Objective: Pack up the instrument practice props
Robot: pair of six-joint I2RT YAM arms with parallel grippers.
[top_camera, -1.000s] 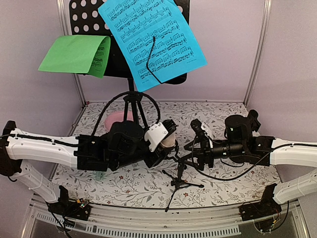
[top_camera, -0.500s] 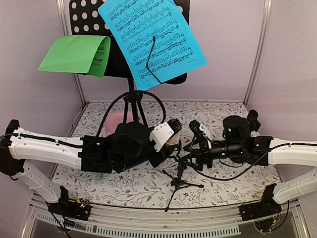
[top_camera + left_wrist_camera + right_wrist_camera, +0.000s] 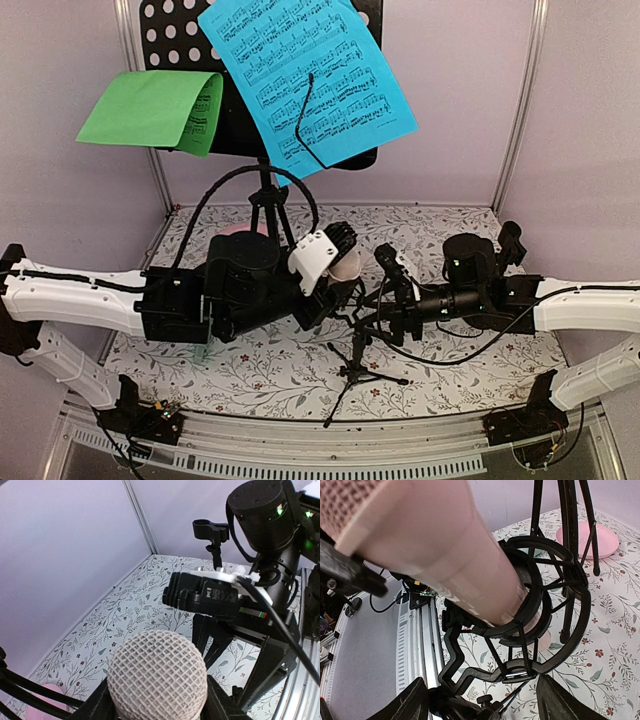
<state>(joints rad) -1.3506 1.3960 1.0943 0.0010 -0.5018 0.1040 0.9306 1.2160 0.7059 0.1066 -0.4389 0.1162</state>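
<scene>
Overhead, plus wrist close-ups sharing microphone

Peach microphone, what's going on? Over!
Left gripper shut on peach microphone. Body through tripod ring. Right gripper at ring base, grip unclear. Stand legs close behind.

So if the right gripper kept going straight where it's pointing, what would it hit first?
Most likely the black ring holder on the small tripod, with the peach microphone through it. It sits straight ahead of the open right gripper, though depth is unclear.
</scene>
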